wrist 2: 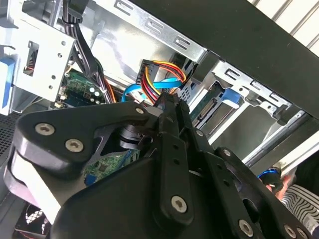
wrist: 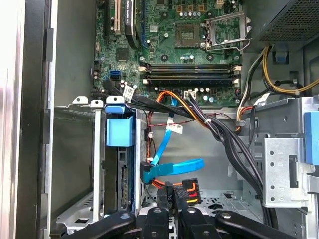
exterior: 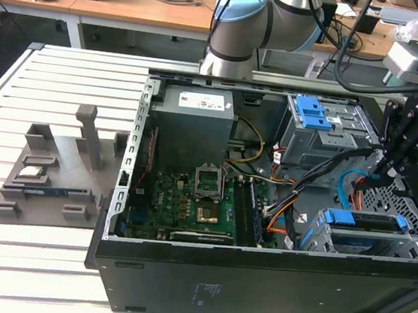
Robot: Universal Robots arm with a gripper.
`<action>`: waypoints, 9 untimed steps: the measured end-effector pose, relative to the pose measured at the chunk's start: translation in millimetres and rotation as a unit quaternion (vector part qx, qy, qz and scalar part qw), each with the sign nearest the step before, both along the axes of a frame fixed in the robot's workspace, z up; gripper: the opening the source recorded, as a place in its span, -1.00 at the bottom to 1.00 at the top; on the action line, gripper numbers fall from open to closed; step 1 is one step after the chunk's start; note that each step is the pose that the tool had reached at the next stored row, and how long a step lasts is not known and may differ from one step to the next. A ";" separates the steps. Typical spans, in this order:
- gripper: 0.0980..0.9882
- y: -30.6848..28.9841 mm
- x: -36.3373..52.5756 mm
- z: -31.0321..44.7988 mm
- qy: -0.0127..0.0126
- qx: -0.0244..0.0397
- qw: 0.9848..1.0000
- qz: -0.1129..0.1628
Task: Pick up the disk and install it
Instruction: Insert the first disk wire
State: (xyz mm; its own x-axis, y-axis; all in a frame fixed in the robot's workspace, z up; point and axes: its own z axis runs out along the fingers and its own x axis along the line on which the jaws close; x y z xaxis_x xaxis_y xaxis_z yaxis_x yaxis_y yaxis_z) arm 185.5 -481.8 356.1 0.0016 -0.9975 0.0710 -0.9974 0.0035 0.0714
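While the pincer point(wrist: 172, 209) pinches shut on the power plug point(wrist: 188, 191), it should push squarely into the disk point(wrist: 124, 174) at nine o'clock.

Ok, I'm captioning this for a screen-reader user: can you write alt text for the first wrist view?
The gripper hangs inside an open computer case, its fingers pinched on a black power connector with coloured wires. Beside it a metal drive cage holds a blue-framed disk; the motherboard lies beyond.
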 end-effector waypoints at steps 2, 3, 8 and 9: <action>-0.84 -1.9 0.1 0.0 0.000 0.000 1.000 0.000; -0.84 -4.6 0.0 0.0 0.000 0.000 1.000 0.000; -0.84 -20.7 0.0 -0.2 0.000 0.000 1.000 0.000; -0.84 -24.8 0.0 -0.3 0.000 0.000 1.000 0.000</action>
State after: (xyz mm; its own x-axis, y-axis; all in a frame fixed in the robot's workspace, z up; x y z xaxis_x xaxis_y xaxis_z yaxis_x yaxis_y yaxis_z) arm 185.5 -506.6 355.7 0.0017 -0.9974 0.0714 -0.9974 0.0034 0.0714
